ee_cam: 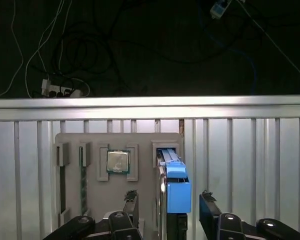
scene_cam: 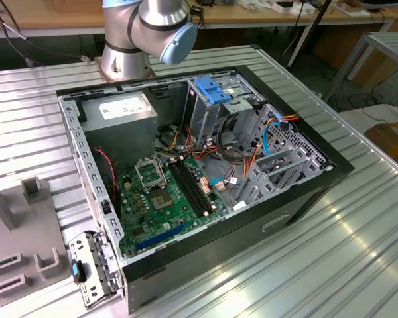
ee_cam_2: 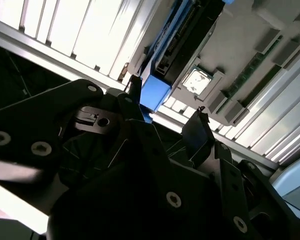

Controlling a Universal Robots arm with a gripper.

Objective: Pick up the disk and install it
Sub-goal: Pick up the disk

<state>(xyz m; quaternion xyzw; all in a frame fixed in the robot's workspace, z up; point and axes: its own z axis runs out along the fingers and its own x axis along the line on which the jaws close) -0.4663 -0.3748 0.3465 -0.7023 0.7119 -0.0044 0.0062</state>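
Glare whitens the table (ee_cam_2: 65, 35) (both wrist views); tool (ee_cam_2: 167, 100) shadowed.

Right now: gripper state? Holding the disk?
Gripper: open, holding nothing. The disk lines up with the gap between its fingers, not gripped.

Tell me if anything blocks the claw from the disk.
Nothing visible does. In the first wrist view the open claw straddles the disk, which stands on edge in its slot on the grey tray, with clear gaps on both sides.

Room either side of the disk (ee_cam: 177, 195); bracket (ee_cam: 155, 148) close.
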